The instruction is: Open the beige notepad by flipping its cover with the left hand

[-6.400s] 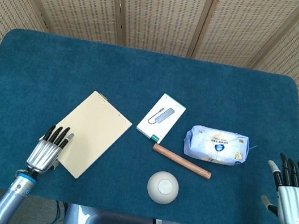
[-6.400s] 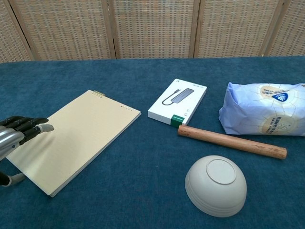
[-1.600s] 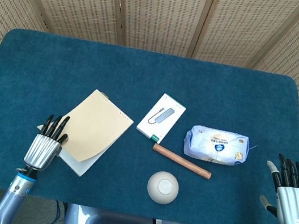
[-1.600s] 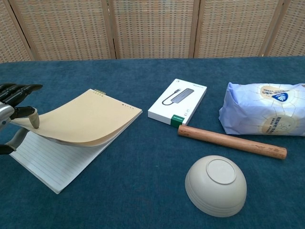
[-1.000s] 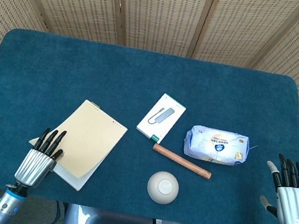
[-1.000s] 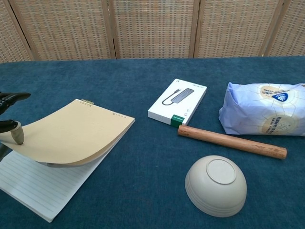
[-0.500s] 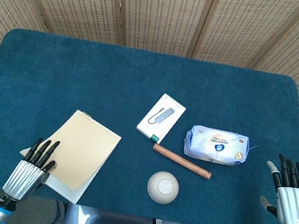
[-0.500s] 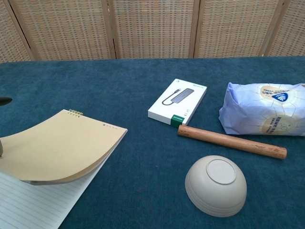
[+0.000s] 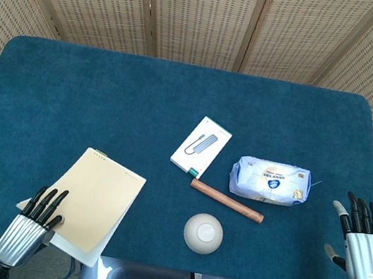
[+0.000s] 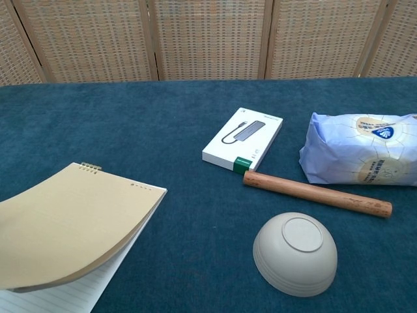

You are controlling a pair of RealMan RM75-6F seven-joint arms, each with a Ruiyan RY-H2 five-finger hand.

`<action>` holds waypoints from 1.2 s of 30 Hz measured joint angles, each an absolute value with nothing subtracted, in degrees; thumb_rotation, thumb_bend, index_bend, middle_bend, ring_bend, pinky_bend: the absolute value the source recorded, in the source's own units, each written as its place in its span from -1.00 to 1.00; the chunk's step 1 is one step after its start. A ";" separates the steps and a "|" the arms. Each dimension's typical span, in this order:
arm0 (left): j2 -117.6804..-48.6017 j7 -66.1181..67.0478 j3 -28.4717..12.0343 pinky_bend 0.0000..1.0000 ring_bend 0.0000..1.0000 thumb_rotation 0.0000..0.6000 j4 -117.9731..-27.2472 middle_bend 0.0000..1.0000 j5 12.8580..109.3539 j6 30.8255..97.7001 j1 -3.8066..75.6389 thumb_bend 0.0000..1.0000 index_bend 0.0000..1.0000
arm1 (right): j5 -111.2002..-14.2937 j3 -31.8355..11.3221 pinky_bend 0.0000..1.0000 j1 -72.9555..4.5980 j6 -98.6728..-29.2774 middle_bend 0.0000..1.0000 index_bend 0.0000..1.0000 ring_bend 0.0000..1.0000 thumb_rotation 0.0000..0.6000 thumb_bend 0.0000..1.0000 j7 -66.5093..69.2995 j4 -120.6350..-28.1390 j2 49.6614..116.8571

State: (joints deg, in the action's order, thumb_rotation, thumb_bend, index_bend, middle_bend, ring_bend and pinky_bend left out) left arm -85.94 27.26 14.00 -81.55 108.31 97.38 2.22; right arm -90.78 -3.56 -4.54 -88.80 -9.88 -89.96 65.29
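My left hand sits at the near left corner of the beige notepad, my fingers gripping its lifted cover above the lined page. The notepad lies left of the upturned bowl. My right hand rests far right of the bowl, spread and holding nothing.

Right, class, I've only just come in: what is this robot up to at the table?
The robot's left hand is at the near-left edge of the beige notepad, whose cover curves up off a lined page; whether the hand grips the cover is not clear. The notepad sits at the table's front edge. The right hand is open and holds nothing. A white box, wooden rod, upturned bowl and wrapped packet lie untouched.
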 measured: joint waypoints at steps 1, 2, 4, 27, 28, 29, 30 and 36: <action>-85.74 27.17 14.20 -1.00 -1.00 1.00 -81.57 -1.00 108.66 97.51 1.92 0.18 0.58 | -90.77 -3.56 -1.00 -4.54 -88.79 -1.00 -0.72 -1.00 1.00 -0.83 -9.88 -89.97 65.29; -85.62 27.09 14.34 -1.00 -1.00 1.00 -81.60 -1.00 108.93 97.62 1.71 0.18 0.58 | -90.77 -3.56 -1.00 -4.54 -88.79 -1.00 -0.72 -1.00 1.00 -0.83 -9.89 -89.97 65.28; -85.35 26.79 14.58 -1.00 -1.00 1.00 -81.73 -1.00 109.58 97.89 1.32 0.18 0.58 | -90.74 -3.55 -1.00 -4.53 -88.77 -1.00 -0.72 -1.00 1.00 -0.83 -9.86 -89.98 65.27; -82.00 31.55 0.28 -1.00 -1.00 1.00 -92.41 -1.00 105.13 89.06 8.73 0.18 0.58 | -90.47 -3.55 -1.00 -4.55 -88.48 -1.00 -0.72 -1.00 1.00 -0.83 -9.70 -90.04 65.23; -81.85 32.10 -1.29 -1.00 -1.00 1.00 -93.08 -1.00 104.11 88.04 9.73 0.18 0.58 | -90.48 -3.54 -1.00 -4.56 -88.44 -1.00 -0.72 -1.00 1.00 -0.83 -9.68 -90.07 65.22; -81.79 32.53 -2.46 -1.00 -1.00 1.00 -93.50 -1.00 103.29 87.23 10.51 0.18 0.58 | -90.49 -3.54 -1.00 -4.58 -88.43 -1.00 -0.72 -1.00 1.00 -0.83 -9.65 -90.10 65.22; -81.76 32.98 -3.60 -1.00 -1.00 1.00 -93.82 -1.00 102.39 86.35 11.30 0.18 0.58 | -90.51 -3.54 -1.00 -4.58 -88.44 -1.00 -0.72 -1.00 1.00 -0.83 -9.64 -90.11 65.21; -82.43 35.96 -8.69 -1.00 -1.00 1.00 -93.81 -1.00 95.93 80.11 15.89 0.17 0.58 | -90.57 -3.57 -1.00 -4.61 -88.48 -1.00 -0.72 -1.00 1.00 -0.83 -9.42 -90.07 65.17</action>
